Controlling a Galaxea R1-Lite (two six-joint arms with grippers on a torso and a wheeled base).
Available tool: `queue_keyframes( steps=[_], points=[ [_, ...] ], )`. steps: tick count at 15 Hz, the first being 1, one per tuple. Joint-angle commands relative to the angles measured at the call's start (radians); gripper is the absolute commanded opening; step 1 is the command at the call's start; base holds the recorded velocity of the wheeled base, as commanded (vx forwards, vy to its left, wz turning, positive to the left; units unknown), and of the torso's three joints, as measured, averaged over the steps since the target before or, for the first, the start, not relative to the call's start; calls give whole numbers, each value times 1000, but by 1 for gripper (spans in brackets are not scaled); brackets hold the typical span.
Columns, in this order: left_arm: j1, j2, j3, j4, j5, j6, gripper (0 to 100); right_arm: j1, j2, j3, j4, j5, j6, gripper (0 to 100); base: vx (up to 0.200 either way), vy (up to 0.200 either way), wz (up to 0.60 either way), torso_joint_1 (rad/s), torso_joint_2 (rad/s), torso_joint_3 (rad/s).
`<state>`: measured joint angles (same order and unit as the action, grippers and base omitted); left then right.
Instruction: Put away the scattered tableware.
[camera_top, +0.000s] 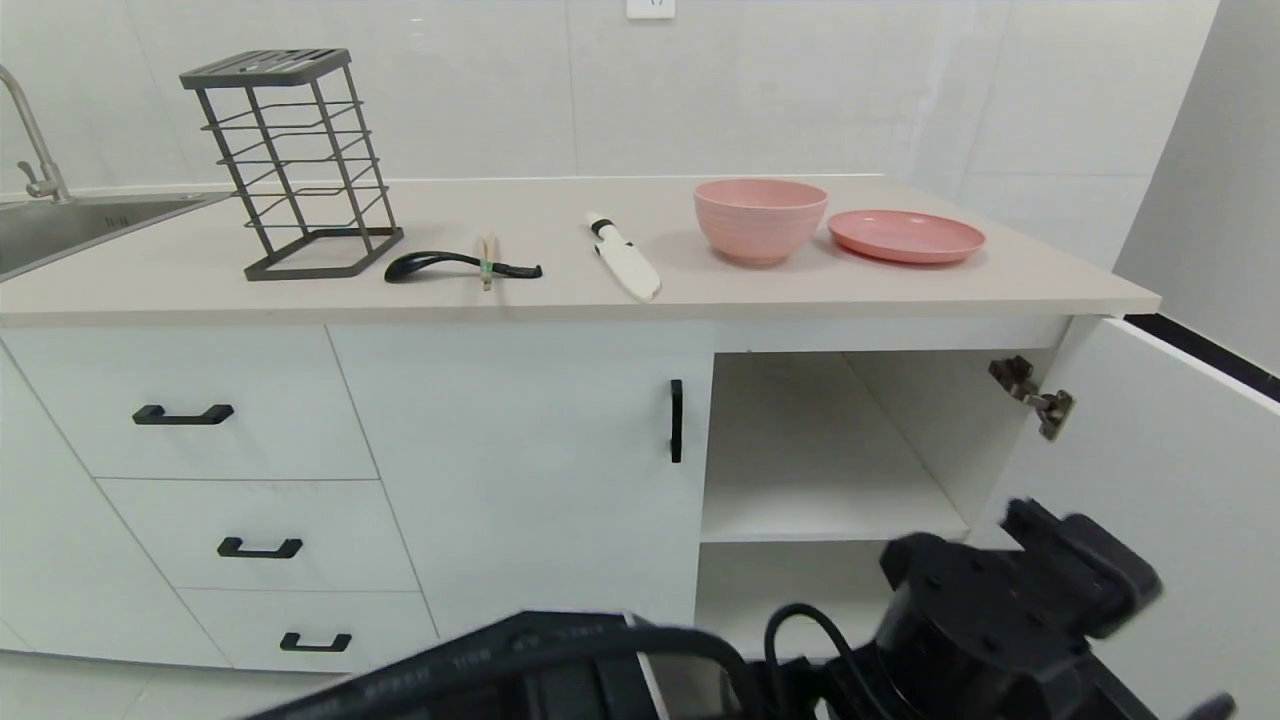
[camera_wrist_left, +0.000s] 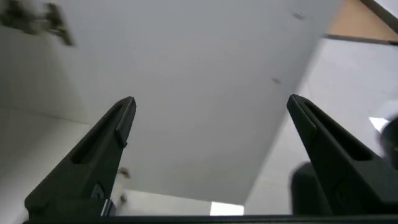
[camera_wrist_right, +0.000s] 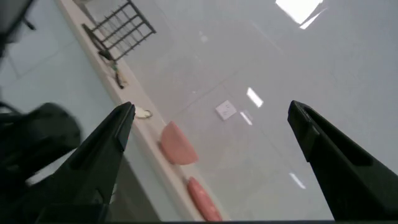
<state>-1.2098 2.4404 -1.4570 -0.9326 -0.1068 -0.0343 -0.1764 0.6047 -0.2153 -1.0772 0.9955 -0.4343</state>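
On the countertop (camera_top: 560, 215) you have the pink bowl (camera_top: 760, 218) just beside the pink plate (camera_top: 905, 236), a white knife (camera_top: 625, 262) to their left, then chopsticks (camera_top: 487, 255) lying across what looks like a black spoon (camera_top: 408, 267), near the wire rack (camera_top: 265, 68). Below the plate, the cabinet door (camera_top: 1150, 480) stands open on a white shelf (camera_top: 820, 470). Your left gripper (camera_wrist_left: 211, 109) and right gripper (camera_wrist_right: 211, 112) both sit low before the cabinet, fingers spread wide.

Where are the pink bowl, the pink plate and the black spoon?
Round pink bowl (camera_top: 760, 228): head view, outer wall.
Flat pink plate (camera_top: 905, 234): head view, inner middle.
Black long-handled spoon (camera_top: 408, 266): head view, its scoop.
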Motion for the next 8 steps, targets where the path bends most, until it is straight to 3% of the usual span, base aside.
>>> queue_keyframes(
  steps=[1,6,8],
  points=[
    [79,-103,72,-2,9,4,100,61,40,91,13,2,-6,100,0,0,0,0,0,0],
    [173,-380,429,-46,24,11,100,83,49,131,97,3,-54,100,0,0,0,0,0,0],
    [231,-574,547,-40,105,11,100,132,49,172,109,3,-54,100,0,0,0,0,0,0]
  ],
)
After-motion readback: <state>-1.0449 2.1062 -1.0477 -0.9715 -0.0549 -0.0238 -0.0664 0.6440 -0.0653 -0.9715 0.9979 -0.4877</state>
